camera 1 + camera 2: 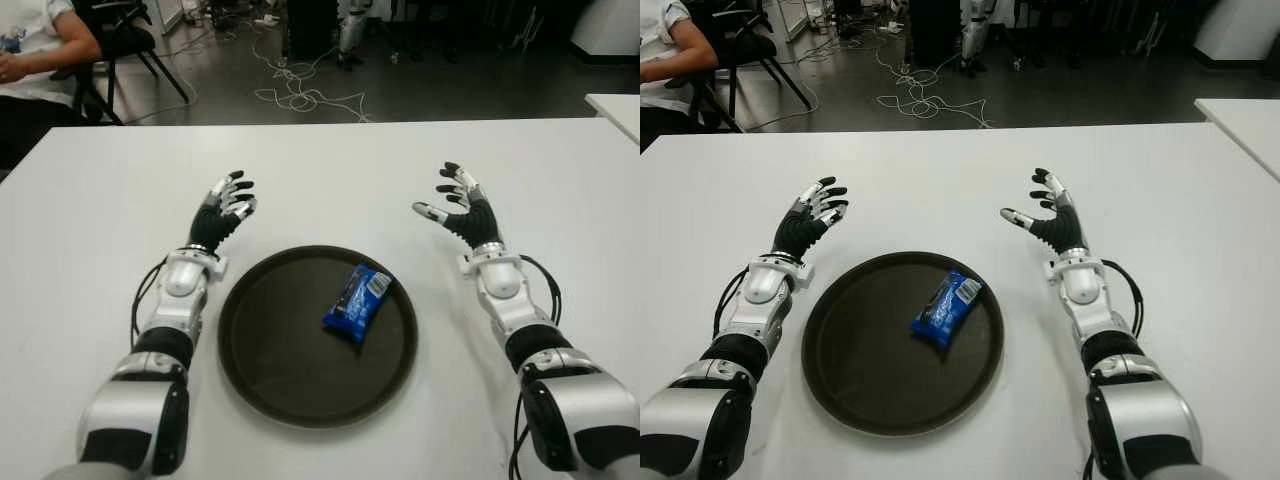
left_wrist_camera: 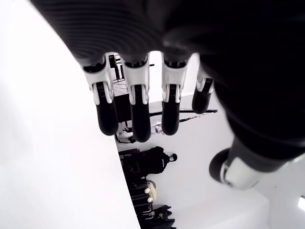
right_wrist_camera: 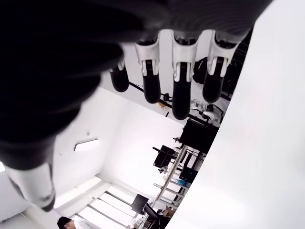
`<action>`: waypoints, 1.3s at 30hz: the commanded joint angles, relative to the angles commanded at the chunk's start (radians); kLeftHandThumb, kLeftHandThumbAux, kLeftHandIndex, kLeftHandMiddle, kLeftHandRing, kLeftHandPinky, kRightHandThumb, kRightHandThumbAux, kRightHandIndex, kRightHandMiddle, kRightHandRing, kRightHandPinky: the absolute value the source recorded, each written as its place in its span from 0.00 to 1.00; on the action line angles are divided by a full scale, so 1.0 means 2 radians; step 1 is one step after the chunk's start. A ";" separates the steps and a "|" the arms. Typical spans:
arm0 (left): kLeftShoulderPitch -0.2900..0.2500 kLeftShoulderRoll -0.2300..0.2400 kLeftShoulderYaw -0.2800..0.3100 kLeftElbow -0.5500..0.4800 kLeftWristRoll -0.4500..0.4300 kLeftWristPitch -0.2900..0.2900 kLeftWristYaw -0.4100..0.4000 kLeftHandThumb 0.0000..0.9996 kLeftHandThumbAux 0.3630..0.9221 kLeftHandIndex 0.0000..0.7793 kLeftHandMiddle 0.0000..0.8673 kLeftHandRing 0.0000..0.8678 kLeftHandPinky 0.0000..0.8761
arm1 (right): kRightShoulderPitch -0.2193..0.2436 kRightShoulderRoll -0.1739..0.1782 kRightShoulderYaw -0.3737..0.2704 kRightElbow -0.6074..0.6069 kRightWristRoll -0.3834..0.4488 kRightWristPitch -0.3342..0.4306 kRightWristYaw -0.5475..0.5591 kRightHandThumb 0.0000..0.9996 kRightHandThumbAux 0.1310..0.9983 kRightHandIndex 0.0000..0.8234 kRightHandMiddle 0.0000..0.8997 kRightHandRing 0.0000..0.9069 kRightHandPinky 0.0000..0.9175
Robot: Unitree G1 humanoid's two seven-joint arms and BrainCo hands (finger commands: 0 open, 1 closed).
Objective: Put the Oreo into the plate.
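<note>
A blue Oreo packet (image 1: 357, 301) lies inside the round dark plate (image 1: 270, 370), toward its right side, on the white table (image 1: 320, 170). My left hand (image 1: 229, 203) hovers to the left of the plate's far rim with its fingers spread and nothing in them. To the right of the plate my right hand (image 1: 452, 201) is also open and holds nothing. Both wrist views show only extended fingers (image 2: 136, 109) and fingers (image 3: 178, 90) with no object between them.
A seated person (image 1: 35, 45) is at the far left behind the table, beside a black chair (image 1: 130, 45). Cables (image 1: 300, 95) lie on the floor beyond the far edge. A second white table (image 1: 615, 110) shows at the right.
</note>
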 joint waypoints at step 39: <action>-0.004 0.003 0.001 0.009 0.000 0.001 -0.003 0.08 0.48 0.14 0.23 0.23 0.25 | -0.008 -0.010 -0.020 0.014 0.023 0.008 0.013 0.00 0.56 0.14 0.24 0.26 0.30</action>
